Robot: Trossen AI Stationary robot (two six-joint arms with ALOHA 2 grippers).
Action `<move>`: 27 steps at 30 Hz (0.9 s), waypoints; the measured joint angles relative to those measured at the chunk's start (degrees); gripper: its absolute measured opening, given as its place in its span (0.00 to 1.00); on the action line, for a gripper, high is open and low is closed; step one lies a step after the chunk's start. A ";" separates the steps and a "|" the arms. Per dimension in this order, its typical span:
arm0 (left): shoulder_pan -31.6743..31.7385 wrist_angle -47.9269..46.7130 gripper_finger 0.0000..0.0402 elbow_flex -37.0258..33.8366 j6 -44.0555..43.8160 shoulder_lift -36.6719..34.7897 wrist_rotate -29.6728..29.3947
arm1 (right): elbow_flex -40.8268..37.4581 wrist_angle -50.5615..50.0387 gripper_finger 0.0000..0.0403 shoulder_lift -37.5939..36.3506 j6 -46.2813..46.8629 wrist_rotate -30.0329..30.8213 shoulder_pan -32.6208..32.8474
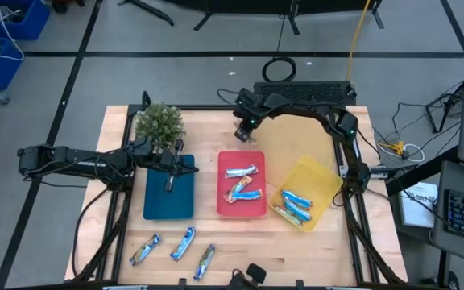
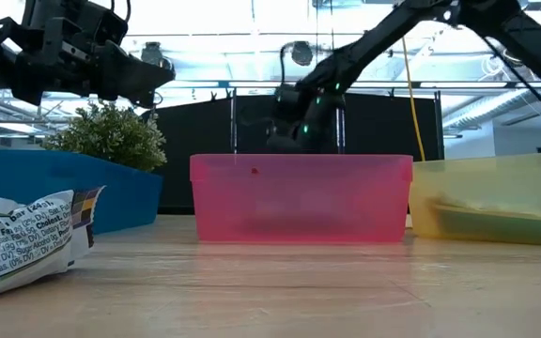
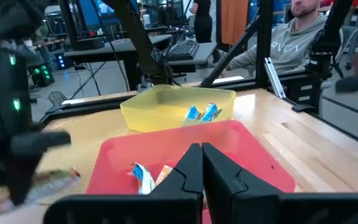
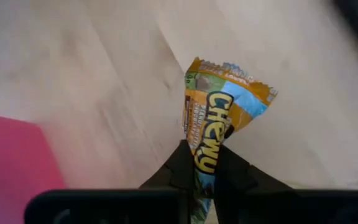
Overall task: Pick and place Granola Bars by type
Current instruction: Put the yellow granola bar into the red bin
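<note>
Granola bars lie in several places. Two or more rest flat in the red tray (image 1: 242,206), several in the yellow tray (image 1: 322,179), and three on the wood near the table's near edge, such as the middle one (image 1: 184,242). My right gripper (image 1: 243,131) hovers just past the red tray's far edge, shut on an orange-and-blue bar (image 4: 219,106). My left gripper (image 1: 170,174) hangs over the blue tray (image 1: 155,201), shut and holding nothing; its wrist view shows the fingers (image 3: 191,168) closed together. My right gripper pinches the orange-and-blue bar around its middle between the two fingers. The rest of the bar sticks out on both sides of the fingers, with its crimped far end (image 4: 235,74) free. The bar is lifted clear above the wooden table.
A small green plant (image 1: 159,122) stands at the far left of the table, beside the blue tray's far edge. One loose bar (image 2: 22,239) lies close in the low view. A seated person (image 3: 284,43) is beyond the table. Bare wood lies between the trays and the near edge.
</note>
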 joint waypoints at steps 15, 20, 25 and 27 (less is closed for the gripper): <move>0.00 -0.04 0.03 0.00 -1.22 0.00 -0.04 | -3.27 -9.97 0.05 -22.15 0.16 -6.38 17.10; 0.00 0.02 0.03 0.00 -1.97 0.00 -0.04 | -14.29 -1.94 0.05 -23.61 4.46 -6.34 26.09; 0.00 0.44 0.03 0.00 -2.00 0.00 -0.07 | -25.84 9.30 0.05 -23.62 8.54 -6.30 29.49; 0.00 0.45 0.04 0.00 -2.00 0.00 -0.05 | -29.36 14.81 0.05 -23.60 11.09 -6.29 29.65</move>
